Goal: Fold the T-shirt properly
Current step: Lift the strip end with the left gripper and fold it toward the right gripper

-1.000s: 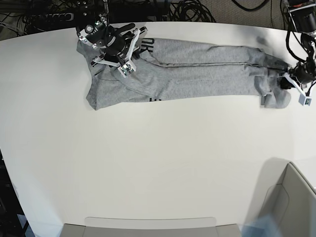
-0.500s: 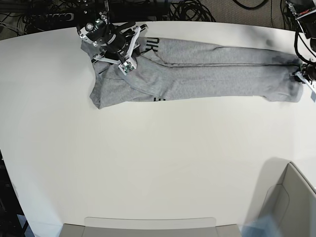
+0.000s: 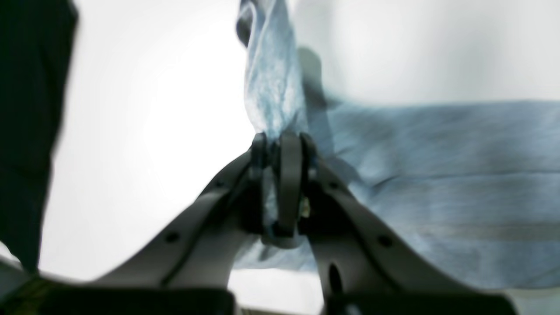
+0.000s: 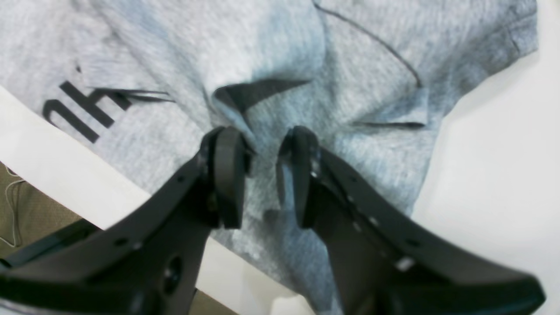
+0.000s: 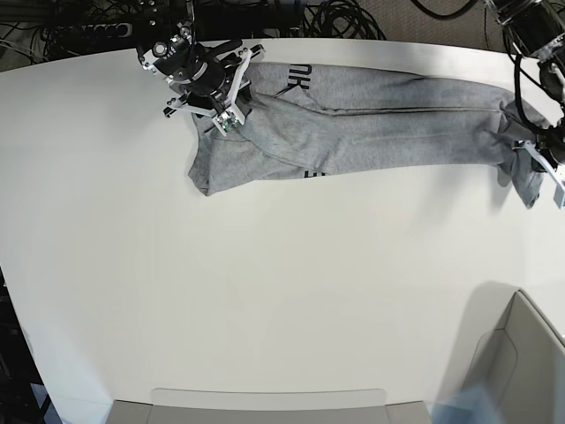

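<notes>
Grey T-shirt (image 5: 371, 124) lay stretched in a long band across the top of the white table (image 5: 265, 291) in the base view, running from the upper left to the right edge of the frame. Part of its black lettering (image 5: 297, 78) showed near the band's top edge, left of centre, with another scrap of print at the lower edge.

Left gripper (image 3: 282, 146) sat at the right edge of the base view, at the shirt's right end. In the left wrist view its fingers (image 3: 289, 175) were pressed together with a fold of grey cloth pinched between them; a strip of fabric rose from the pinch toward the top of the frame, the rest spread off to the right. So: clamped on the T-shirt.

Right gripper (image 4: 261, 148) was at the upper left of the base view, over the shirt's left end. In the right wrist view its two fingers (image 4: 227, 175) stood apart with a clear gap, tips down on a puckered ridge of cloth. Fabric bunched up between and just above the tips. Jaws parted; the pads looked to touch the cloth, but I couldn't tell whether they actually gripped it. Lettering sat at the left of that frame, a sleeve hem toward the upper right.

Below the right gripper, the shirt's left end hung down in a rounded lobe on the table. Cables (image 5: 335, 18) lay beyond the table's far edge, at the top of the base view.
</notes>
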### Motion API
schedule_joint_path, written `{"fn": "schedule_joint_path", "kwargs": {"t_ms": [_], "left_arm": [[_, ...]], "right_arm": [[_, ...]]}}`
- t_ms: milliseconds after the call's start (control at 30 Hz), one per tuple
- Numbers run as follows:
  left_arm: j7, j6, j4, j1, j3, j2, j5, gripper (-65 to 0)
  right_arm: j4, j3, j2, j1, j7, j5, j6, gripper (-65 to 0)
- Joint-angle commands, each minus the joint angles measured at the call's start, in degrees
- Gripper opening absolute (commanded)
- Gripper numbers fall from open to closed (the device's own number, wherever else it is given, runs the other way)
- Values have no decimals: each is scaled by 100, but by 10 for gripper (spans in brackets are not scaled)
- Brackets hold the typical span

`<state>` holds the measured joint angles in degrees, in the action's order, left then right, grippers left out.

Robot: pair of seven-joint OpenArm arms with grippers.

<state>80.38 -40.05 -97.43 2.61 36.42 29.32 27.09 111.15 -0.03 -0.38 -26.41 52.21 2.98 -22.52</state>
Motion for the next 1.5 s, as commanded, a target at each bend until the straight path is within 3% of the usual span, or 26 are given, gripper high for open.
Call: {"fn": "schedule_joint_path", "kwargs": {"t_ms": [0, 467, 767, 1133, 1467], "left_arm": [[-38, 5, -257, 112, 37, 0, -23, -650], [-38, 5, -1681, 1167, 10, -1020, -15, -650], [-38, 5, -1752, 1176, -1001, -1574, -23, -650], [-38, 5, -1752, 1185, -1168, -1978, -23, -650], [-38, 5, -1752, 1299, -1766, -2031, -32, -650]], "right_arm": [[98, -1, -10, 17, -100, -57, -11, -464], [-25, -10, -19, 96, -100, -57, -11, -464], [-148, -10, -19, 132, -100, -57, -11, -464], [-148, -10, -19, 105, -108, -57, -11, -464], [-148, -10, -19, 132, -108, -57, -11, -464]]}}
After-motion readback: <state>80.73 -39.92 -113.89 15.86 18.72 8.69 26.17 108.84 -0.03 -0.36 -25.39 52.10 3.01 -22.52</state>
